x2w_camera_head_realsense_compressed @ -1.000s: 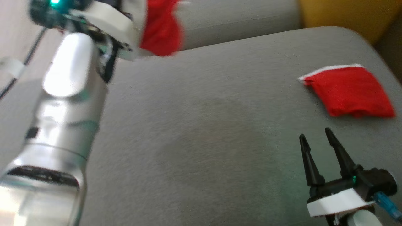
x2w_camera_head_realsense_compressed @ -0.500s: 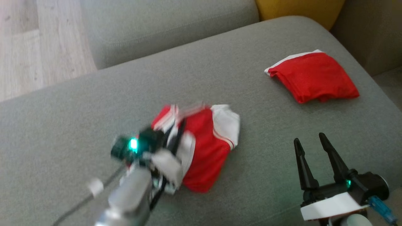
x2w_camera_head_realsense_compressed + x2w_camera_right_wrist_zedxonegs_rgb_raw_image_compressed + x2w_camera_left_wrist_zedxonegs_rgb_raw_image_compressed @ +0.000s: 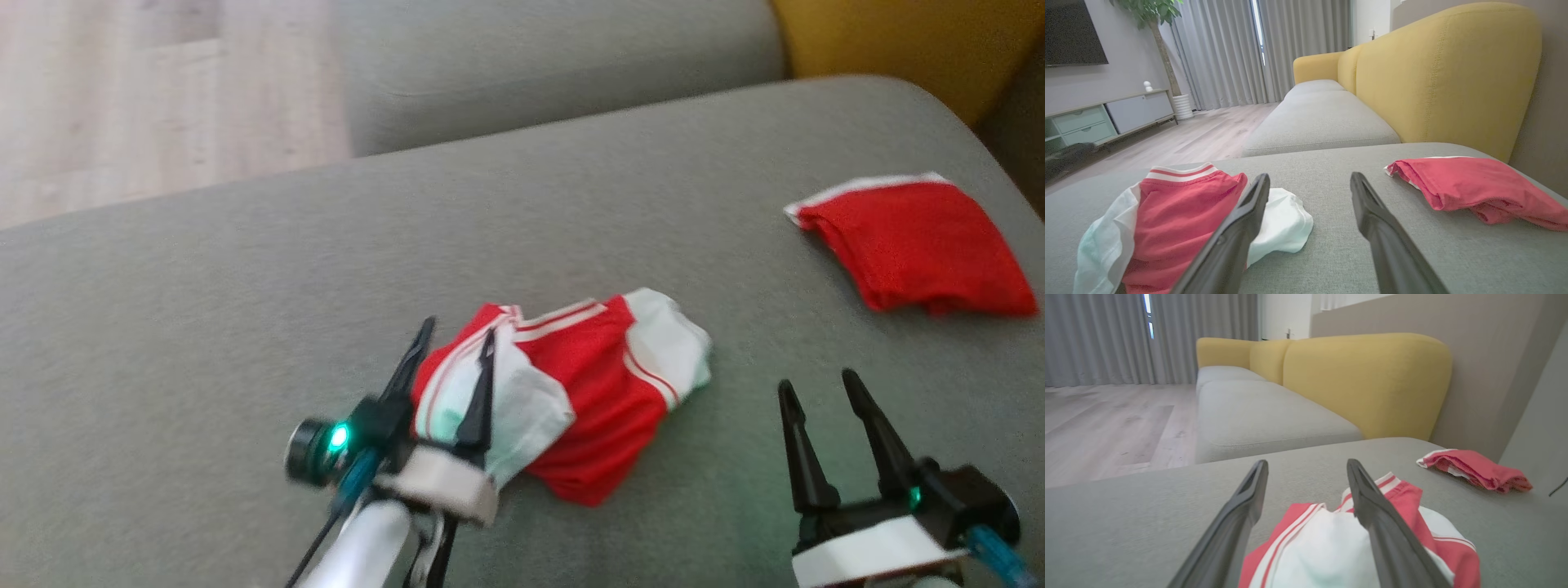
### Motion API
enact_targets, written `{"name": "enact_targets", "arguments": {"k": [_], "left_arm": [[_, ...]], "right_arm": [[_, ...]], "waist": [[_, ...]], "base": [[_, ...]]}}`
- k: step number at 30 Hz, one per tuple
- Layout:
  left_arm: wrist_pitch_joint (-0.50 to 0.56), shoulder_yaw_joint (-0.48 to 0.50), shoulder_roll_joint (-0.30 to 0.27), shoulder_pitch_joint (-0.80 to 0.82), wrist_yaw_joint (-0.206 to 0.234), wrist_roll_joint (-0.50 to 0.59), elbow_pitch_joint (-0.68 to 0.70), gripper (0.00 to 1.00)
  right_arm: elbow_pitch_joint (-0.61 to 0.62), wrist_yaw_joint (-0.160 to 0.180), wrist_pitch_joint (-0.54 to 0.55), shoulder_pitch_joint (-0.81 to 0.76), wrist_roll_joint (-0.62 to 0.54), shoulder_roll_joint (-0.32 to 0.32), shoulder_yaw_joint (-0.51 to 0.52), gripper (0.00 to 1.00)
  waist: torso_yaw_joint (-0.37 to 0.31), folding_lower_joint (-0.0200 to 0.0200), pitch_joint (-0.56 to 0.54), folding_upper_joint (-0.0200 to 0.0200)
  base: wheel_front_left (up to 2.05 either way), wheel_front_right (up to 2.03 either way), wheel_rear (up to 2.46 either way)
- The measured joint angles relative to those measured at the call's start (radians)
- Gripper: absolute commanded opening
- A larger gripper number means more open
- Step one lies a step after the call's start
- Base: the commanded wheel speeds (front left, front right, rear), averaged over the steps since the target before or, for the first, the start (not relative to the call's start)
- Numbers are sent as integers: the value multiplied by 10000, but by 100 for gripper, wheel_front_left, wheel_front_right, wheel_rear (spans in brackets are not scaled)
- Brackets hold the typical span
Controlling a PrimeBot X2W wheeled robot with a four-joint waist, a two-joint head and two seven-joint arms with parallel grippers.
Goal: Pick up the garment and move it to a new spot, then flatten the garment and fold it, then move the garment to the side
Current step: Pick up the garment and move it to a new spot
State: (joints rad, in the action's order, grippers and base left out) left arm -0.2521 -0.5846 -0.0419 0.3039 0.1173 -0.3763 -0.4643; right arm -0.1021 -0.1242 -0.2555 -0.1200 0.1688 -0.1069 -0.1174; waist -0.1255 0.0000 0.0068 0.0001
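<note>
Item one: red-and-white garment (image 3: 571,392), crumpled in a heap with white panels and striped trim uppermost, lying on the grey sofa cushion (image 3: 245,269) near the middle of its top. Item two: left pincer (image 3: 458,329), at the garment's left edge, its two dark fingers (image 3: 1372,506) spread wide and pinching nothing. In the left wrist view one finger crosses over the white cloth and the other stands over bare cushion just beside the garment; whether the tips touch the fabric cannot be told. Item three: right pincer (image 3: 818,380), to the right of the garment and apart from it, fingers likewise spread, nothing between them, over bare cushion. Item four: folded red garment (image 3: 914,245) with a white edge, a flat packet well to the right of the crumpled garment and beyond it, on the same cushion. Item five: second grey seat cushion (image 3: 555,73), beyond the garment, across a seam. Item six: yellow backrest (image 3: 898,41), beyond and to the right of the garment. Item seven: pale wooden floor (image 3: 122,98), beyond and to the left of the garment.
</note>
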Motion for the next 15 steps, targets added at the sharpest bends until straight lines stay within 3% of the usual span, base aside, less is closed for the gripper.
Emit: {"name": "enact_targets", "arguments": {"k": [10, 15], "left_arm": [[-2, 2080, -247, -3091, 512, 1486, 3104, 100], [-4, 2773, -451, -4245, 602, 2150, 3758, 100]], "right_arm": [[-311, 0, 2, -597, 71, 270, 604, 100], [-431, 0, 2, -1020, 69, 309, 692, 100]], "waist": [[1444, -1, -696, 0], [1852, -1, -1045, 0]], "base": [[0, 0, 0], [0, 0, 0]]}}
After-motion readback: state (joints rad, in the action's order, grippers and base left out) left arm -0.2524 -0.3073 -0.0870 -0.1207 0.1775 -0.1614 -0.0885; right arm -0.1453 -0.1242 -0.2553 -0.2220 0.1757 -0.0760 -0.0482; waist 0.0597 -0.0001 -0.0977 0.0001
